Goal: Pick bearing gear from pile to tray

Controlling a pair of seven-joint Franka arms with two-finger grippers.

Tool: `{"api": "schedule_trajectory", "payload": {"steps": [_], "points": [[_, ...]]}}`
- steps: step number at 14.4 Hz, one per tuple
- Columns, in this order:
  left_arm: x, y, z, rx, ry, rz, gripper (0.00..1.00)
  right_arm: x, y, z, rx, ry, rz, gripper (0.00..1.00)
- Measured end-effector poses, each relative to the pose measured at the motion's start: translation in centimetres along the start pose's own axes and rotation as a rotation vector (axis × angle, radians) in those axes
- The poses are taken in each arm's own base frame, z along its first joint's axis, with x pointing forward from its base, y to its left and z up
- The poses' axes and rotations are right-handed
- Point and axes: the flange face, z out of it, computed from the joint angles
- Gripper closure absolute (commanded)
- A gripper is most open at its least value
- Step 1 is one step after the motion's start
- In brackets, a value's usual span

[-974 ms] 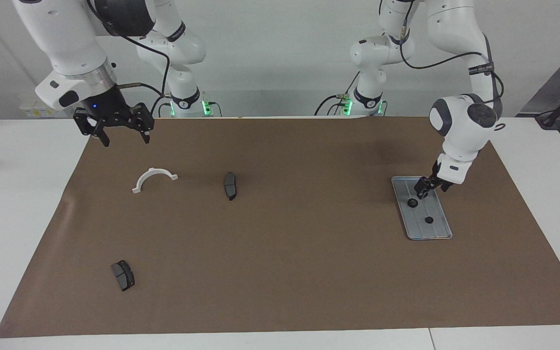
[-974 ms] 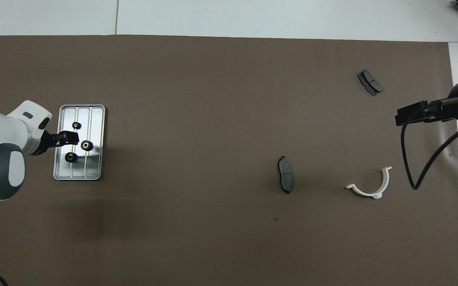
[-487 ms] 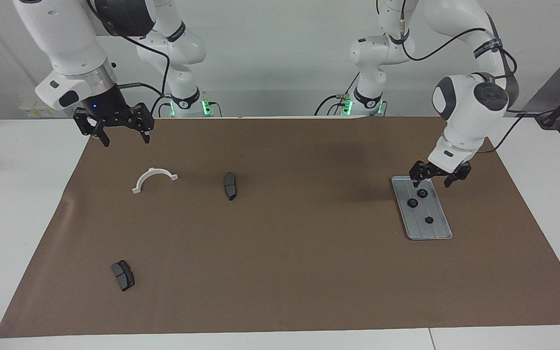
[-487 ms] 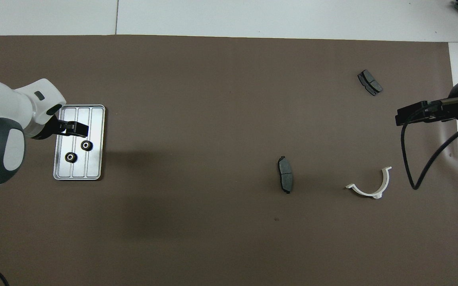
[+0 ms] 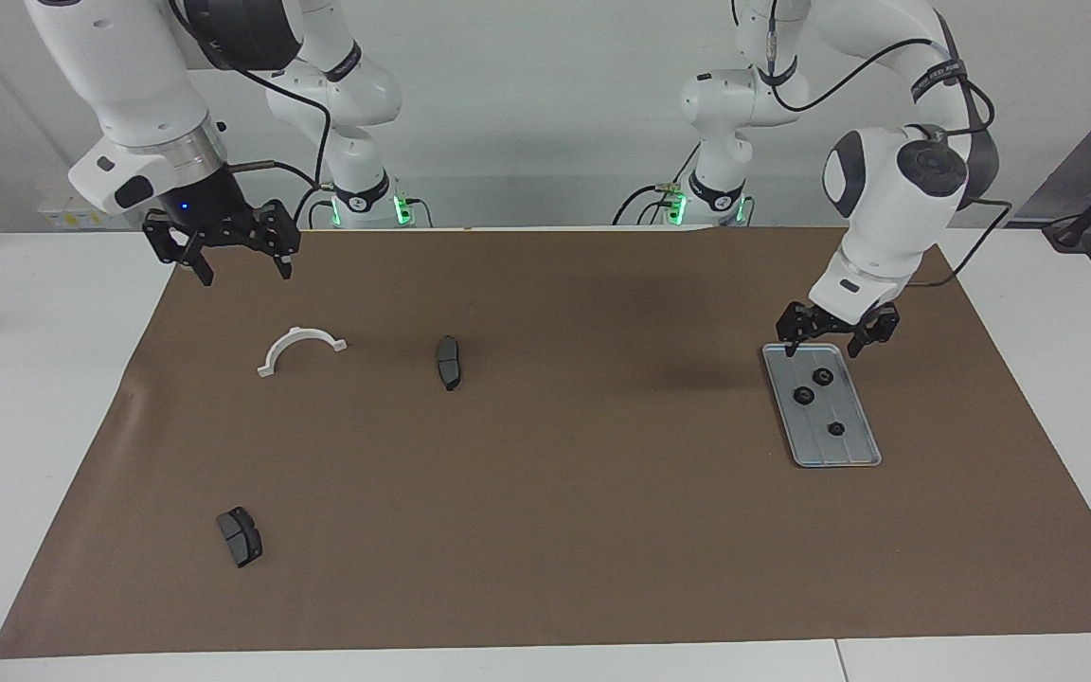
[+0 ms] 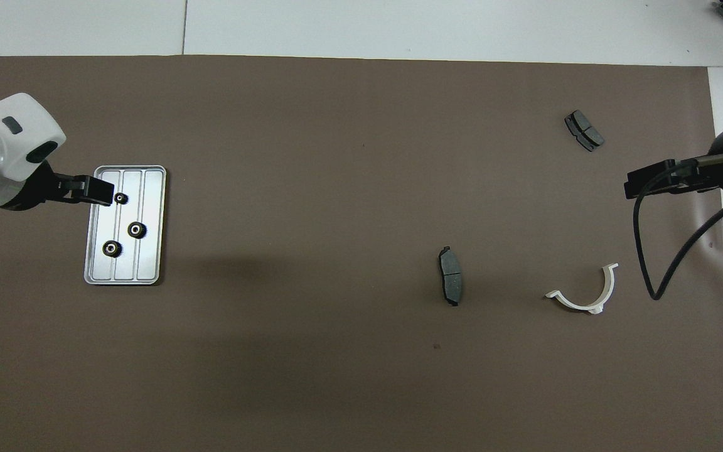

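Observation:
The silver ridged tray (image 5: 849, 453) lies toward the left arm's end of the table and also shows in the overhead view (image 6: 148, 263). Three small black gears (image 5: 822, 376) (image 5: 802, 395) (image 5: 835, 428) lie in it, also seen from overhead (image 6: 121, 198) (image 6: 137, 230) (image 6: 110, 248). My left gripper (image 5: 822, 350) is open and empty, raised over the tray's end nearer the robots (image 6: 108, 191). My right gripper (image 5: 235, 263) is open and empty, waiting above the mat's edge near the white half-ring bracket (image 5: 301, 349).
The bracket (image 6: 584, 295) and two dark grey curved pads (image 5: 449, 362) (image 5: 240, 536) lie scattered on the brown mat toward the right arm's end, the pads also in the overhead view (image 6: 450, 284) (image 6: 583, 130). White table (image 5: 34, 398) borders the mat.
My left gripper has stayed open and risen off the tray, drawing back toward the robots; the gear it covered now lies free in the tray. The right arm has not moved.

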Motion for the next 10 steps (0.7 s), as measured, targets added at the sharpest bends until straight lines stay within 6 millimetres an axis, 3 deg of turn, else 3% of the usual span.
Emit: {"api": "schedule_trajectory", "payload": {"steps": [2,4,10], "points": [[-0.3,-0.3,-4.1,-0.017,0.001,-0.012,0.0,0.0,0.4,0.0,0.0,0.0,0.007,0.0],[-0.7,-0.4,-6.9,-0.021,-0.002,-0.014,0.0,0.0,0.8,0.0,0.0,0.0,0.014,0.0],[-0.7,0.0,-7.5,-0.068,-0.005,-0.018,0.0,0.0,0.8,0.0,0.0,0.0,0.014,0.0]]}}
